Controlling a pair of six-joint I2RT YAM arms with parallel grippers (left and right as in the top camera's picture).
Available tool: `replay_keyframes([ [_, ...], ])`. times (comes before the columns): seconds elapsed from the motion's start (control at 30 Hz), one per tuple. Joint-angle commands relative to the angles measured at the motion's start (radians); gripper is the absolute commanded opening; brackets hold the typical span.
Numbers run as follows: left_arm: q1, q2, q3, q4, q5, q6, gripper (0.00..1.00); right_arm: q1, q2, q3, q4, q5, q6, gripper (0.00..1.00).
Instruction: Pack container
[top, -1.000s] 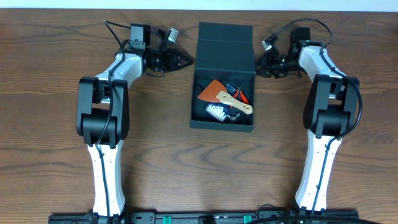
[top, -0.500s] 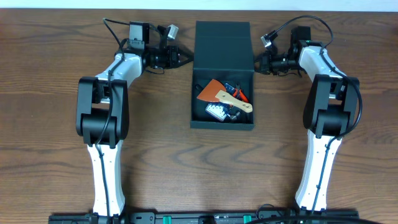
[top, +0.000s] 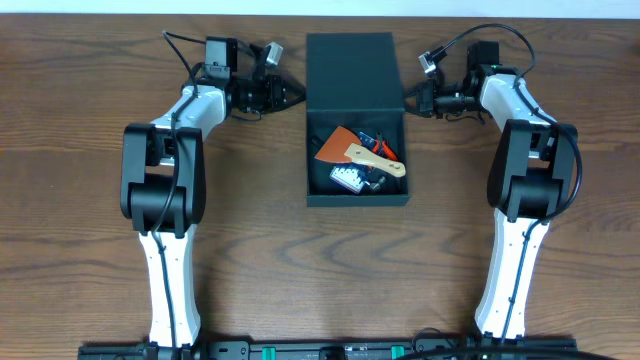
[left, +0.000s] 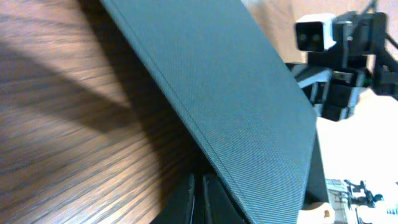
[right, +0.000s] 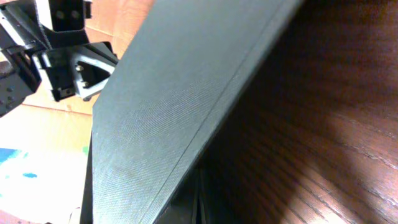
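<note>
Only your overhead shows tools in the dark teal-green matte square box. Left claw at its 10 o'clock, right claw at 2. You cannot tell either's opening.

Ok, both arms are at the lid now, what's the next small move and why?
Probably raise the lid further up from its far side, both arms together. The left gripper and right gripper sit at the lid's two side edges, the lid is tilted up in both wrist views, and the orange scraper and wooden-handled tool already lie inside.
</note>
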Motion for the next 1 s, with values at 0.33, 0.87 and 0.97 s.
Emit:
replay_keyframes([
  [0.33,-0.014,0.024,0.019,0.013,-0.022,-0.002,0.06,0.016,-0.002,0.007,0.002,-0.082,-0.038,0.01],
  [0.87,-0.014,0.023,0.066,0.056,0.115,-0.01,0.05,0.042,-0.002,0.042,0.016,-0.118,-0.059,0.01],
  [0.97,-0.014,0.021,0.09,0.051,0.142,-0.014,0.05,0.036,-0.002,0.077,0.004,-0.117,-0.059,0.01],
])
